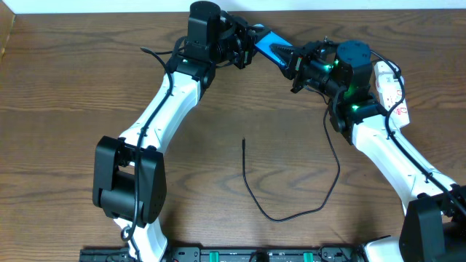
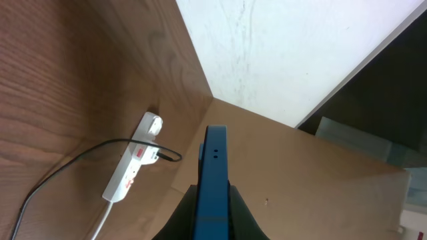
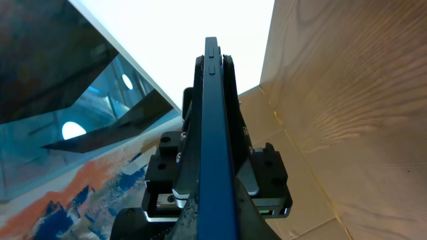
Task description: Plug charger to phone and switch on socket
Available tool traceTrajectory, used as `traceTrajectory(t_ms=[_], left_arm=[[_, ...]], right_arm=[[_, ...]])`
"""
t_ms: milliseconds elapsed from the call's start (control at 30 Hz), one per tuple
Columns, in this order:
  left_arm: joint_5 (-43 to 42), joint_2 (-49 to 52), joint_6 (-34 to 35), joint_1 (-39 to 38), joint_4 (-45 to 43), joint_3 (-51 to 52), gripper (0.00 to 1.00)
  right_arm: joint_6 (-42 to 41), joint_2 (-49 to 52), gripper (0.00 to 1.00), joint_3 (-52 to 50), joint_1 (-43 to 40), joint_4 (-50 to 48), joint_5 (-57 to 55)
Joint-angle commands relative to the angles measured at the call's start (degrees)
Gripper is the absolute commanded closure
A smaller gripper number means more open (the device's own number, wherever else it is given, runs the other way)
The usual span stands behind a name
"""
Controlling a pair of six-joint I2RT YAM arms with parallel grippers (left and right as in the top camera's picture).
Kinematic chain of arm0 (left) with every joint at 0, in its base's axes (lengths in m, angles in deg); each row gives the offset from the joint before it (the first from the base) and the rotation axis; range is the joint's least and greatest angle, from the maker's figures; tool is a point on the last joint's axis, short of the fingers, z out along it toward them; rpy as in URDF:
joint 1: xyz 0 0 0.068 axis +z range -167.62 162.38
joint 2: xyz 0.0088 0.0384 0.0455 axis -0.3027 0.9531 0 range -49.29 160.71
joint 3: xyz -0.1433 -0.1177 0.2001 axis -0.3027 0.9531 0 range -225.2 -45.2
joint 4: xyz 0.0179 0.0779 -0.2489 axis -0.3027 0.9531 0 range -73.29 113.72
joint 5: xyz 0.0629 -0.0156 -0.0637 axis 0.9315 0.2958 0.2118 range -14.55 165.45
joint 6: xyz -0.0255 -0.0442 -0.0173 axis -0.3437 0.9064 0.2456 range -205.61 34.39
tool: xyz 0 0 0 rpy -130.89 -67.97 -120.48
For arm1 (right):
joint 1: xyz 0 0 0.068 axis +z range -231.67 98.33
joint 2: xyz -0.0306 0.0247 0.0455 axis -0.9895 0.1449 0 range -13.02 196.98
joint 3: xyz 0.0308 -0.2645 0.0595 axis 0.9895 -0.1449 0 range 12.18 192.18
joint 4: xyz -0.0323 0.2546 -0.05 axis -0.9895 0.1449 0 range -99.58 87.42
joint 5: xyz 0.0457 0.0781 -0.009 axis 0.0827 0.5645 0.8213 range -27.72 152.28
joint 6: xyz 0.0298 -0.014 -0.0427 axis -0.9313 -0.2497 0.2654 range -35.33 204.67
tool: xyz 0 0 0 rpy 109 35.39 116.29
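Though wrist views show phone (image 2: pixel 213 173) edge-on | only overhead shows charger tip (image 1: pixel 243 140)

Background fittings: table, wall, rail, glazed panel, patterned surface.
table (image 1: pixel 65 87), brown wood grain; wall (image 2: pixel 280 47), plain white, above the table's far corner; rail (image 1: pixel 240 255), black with green parts, at the near edge; glazed panel (image 3: pixel 47 60), dark, reflective; patterned surface (image 3: pixel 60 197), orange, blue and white.

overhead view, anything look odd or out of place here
The phone is off the table, clamped between the left gripper and right gripper. The charger lies loose below, its plug tip far from the phone.
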Motion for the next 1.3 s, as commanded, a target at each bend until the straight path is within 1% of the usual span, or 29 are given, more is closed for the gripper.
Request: traceTrajectory(t_ms=[0, 33, 100, 133, 167, 233, 267, 367, 433, 533, 600, 700, 833, 933, 1000, 1067, 1133, 1167, 1200, 1233, 1267], left_arm=[[0.28, -1.77, -0.74, -0.09, -0.37, -0.52, 0.92], [0.28, -1.77, -0.74, -0.09, -0.37, -0.52, 0.93], [0.28, -1.77, -0.74, -0.04, -0.37, -0.52, 0.93], [0.26, -1.77, -0.76, 0.00, -0.37, -0.52, 0.93], [0.26, -1.77, -0.76, 0.15, -0.37, -0.52, 0.93], [0.26, -1.77, -0.76, 0.63, -0.37, -0.52, 0.93], [0.26, -1.77, -0.76, 1.09, -0.35, -0.52, 0.93], [-0.20, -1.77, -0.76, 3.21, 0.04, -0.52, 0.93], [-2.45, -1.77, -1.20, 5.14, 0.13, -0.52, 0.93], [-9.55, -1.77, -1.25, 9.16, 0.28, -0.52, 0.93], [-15.21, -1.75, -3.08, 12.09, 0.28, -0.52, 0.93], [-24.30, -1.75, -9.51, 16.70, 0.31, -0.52, 0.93], [-35.98, -1.75, -20.41, 21.97, 1.86, -0.52, 0.93], [-38.62, -1.75, -30.42, 24.46, 5.73, -0.50, 0.92], [-38.60, -1.75, -35.87, 25.66, 8.85, -0.37, 0.93], [-38.58, -1.75, -39.50, 26.49, 11.41, -0.04, 0.93], [-38.60, -1.75, -41.94, 27.28, 13.64, 0.31, 0.93], [-38.58, -1.73, -43.71, 27.63, 14.99, 0.52, 0.93], [-38.60, -1.73, -45.29, 27.93, 15.96, 0.81, 0.93], [-38.58, -1.73, -48.02, 28.50, 17.84, 1.25, 0.93], [-38.58, -1.73, -50.05, 28.76, 19.39, 1.42, 0.93]], right_arm=[[-0.09, -0.11, 0.92, 1.01, 0.42, -0.33, -0.04], [-0.07, -0.11, 0.83, 1.01, 0.42, -0.33, -0.04], [0.02, -0.11, 0.54, 1.01, 0.42, -0.33, 0.24], [0.59, -0.11, 0.36, 1.01, 0.39, -0.39, 0.59], [1.51, -0.11, 0.23, 1.01, 0.33, -0.59, 1.03], [4.33, -0.11, 0.04, 1.01, 0.02, -1.73, 1.84], [6.32, -0.11, 0.01, 1.01, -0.31, -2.78, 2.51], [10.05, -0.11, 0.01, 1.01, -1.70, -5.05, 5.01], [12.15, -0.11, 0.01, 1.01, -3.26, -5.53, 6.84], [15.91, -0.11, 0.01, 1.01, -5.90, -5.68, 9.75], [18.64, -0.11, 0.01, 1.01, -7.93, -5.66, 11.54], [21.20, -0.11, 0.01, 1.01, -11.06, -5.68, 14.34], [26.25, -0.11, 0.01, 1.01, -13.92, -5.68, 16.02], [27.82, -0.11, 0.01, 1.01, -14.12, -5.66, 16.02], [28.37, -0.11, 0.01, 1.01, -13.77, -5.64, 15.89], [28.96, -0.11, 0.01, 1.33, -13.05, -4.94, 15.61], [30.67, -0.11, 0.01, 2.40, -12.33, -1.97, 14.84], [32.35, -0.11, 0.01, 3.43, -11.85, 1.11, 13.90], [34.29, -0.11, 0.01, 4.72, -11.34, 4.96, 12.70], [38.56, -0.09, 0.01, 7.67, -10.19, 13.20, 9.68], [41.16, -0.09, 0.01, 9.51, -9.44, 17.79, 7.56]])
